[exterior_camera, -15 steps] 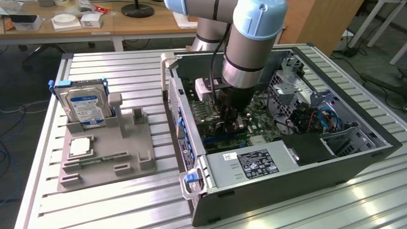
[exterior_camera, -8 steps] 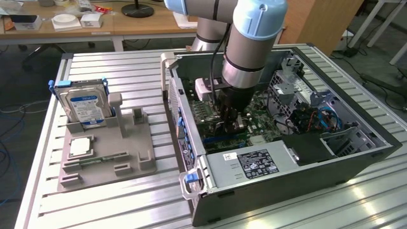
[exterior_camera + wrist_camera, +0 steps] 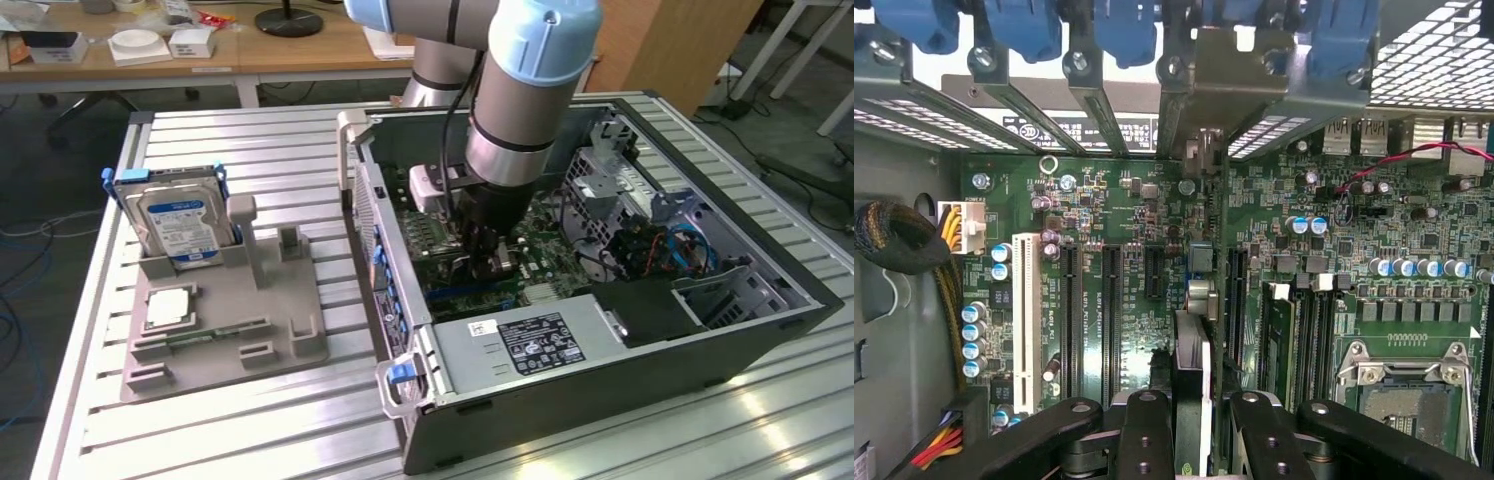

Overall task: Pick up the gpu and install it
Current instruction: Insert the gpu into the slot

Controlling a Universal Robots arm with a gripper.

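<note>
The hand (image 3: 1192, 420) is clenched on the gpu (image 3: 1191, 375), its two black fingers (image 3: 1144, 435) pressing the thin dark card from either side so that the card shows edge-on between them. In the wrist view the card stands over the green motherboard (image 3: 1334, 250), lined up with the long black expansion slots (image 3: 1109, 310) and with its far end reaching toward the metal bracket (image 3: 1204, 80) at the case's rear wall, below the row of blue clips (image 3: 1124, 30). In the exterior view the arm (image 3: 514, 90) reaches straight down into the open computer case (image 3: 747, 330), the hand (image 3: 483, 262) pointing at the board deep inside. Room around it is tight: the case's side wall (image 3: 380, 250) stands just beside the hand, the power supply (image 3: 534, 345) lies near it, and cables (image 3: 667, 245) crowd the exterior view's right. On the tabletop (image 3: 227, 430), well apart, a grey holder (image 3: 280, 330) carries the hard drive (image 3: 180, 225) upright.
</note>
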